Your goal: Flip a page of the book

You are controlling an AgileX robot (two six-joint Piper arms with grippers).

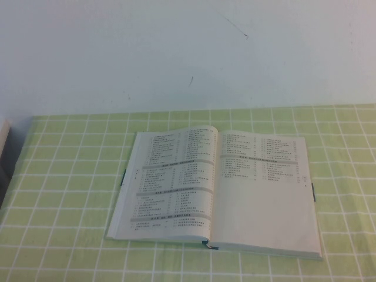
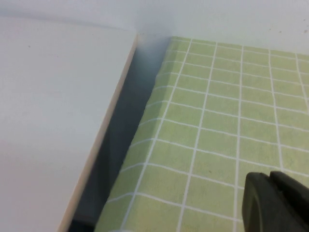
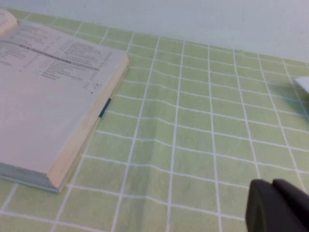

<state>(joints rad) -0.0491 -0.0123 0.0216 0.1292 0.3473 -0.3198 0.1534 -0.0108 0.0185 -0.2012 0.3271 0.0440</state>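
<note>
The book (image 1: 217, 191) lies open and flat mid-table on the green checked cloth (image 1: 70, 176), print too small to read. The right gripper (image 3: 275, 208) hovers beside its right edge, shut and empty. The left gripper (image 2: 270, 203) hangs by the table's left edge, also shut.

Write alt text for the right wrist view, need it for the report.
An open book lies flat on a green checked tablecloth, its facing page printed with list text above a blank lower half. The right gripper, shut and holding nothing, hangs over bare cloth beside the book. A pale wall runs behind the table.
</note>
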